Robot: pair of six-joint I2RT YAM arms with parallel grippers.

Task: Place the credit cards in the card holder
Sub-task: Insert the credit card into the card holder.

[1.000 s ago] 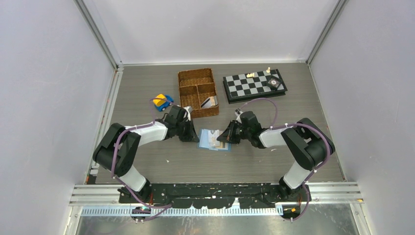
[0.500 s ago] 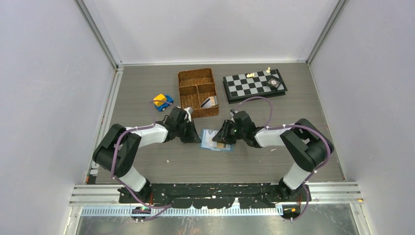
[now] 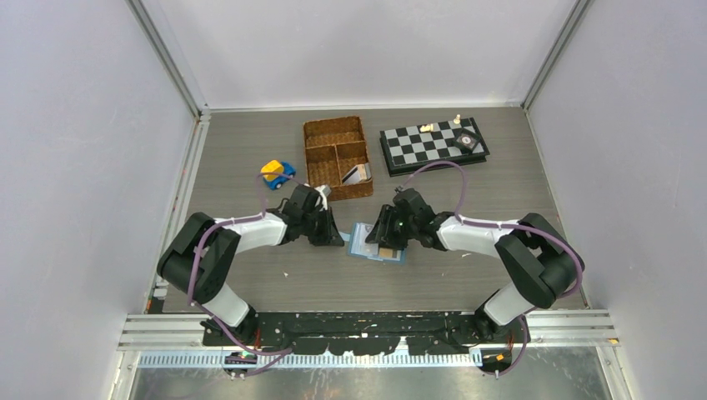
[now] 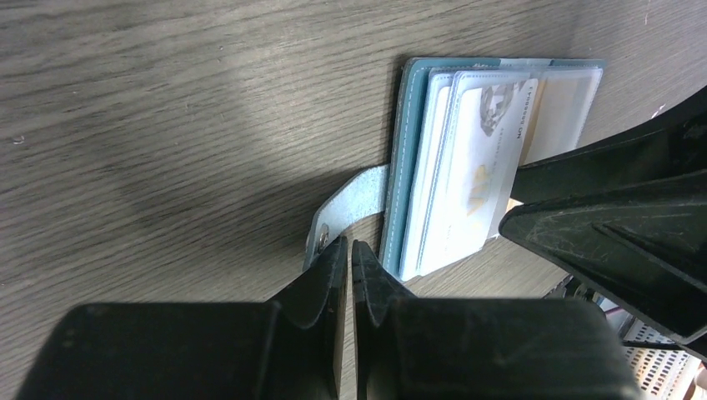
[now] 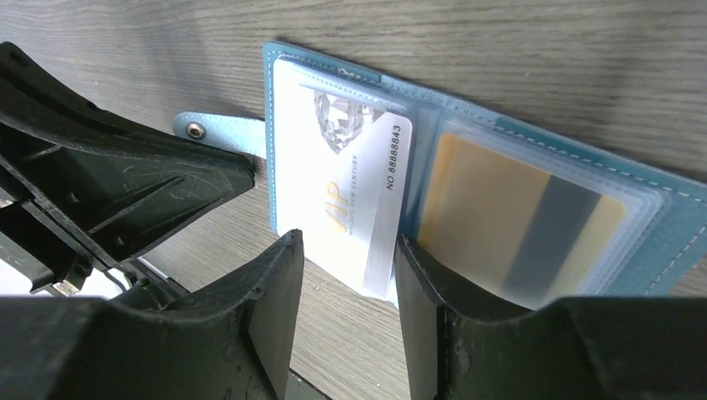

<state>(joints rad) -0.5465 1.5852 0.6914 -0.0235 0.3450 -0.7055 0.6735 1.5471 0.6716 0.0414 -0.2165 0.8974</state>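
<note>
Right gripper (image 5: 346, 246) has spread off one white card (image 5: 333, 167); left gripper (image 4: 350, 247) pressed together.

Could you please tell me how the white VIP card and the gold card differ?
The white VIP card sticks out of its pocket, slightly askew; the gold card sits fully inside a clear sleeve. The white one bears print, the gold one a dark stripe. Both lie in the teal card holder.

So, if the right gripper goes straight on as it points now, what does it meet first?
The white card sticking out of the holder: its near edge lies between the open fingers of the right gripper. Height is unclear, so it might pass just above.
</note>
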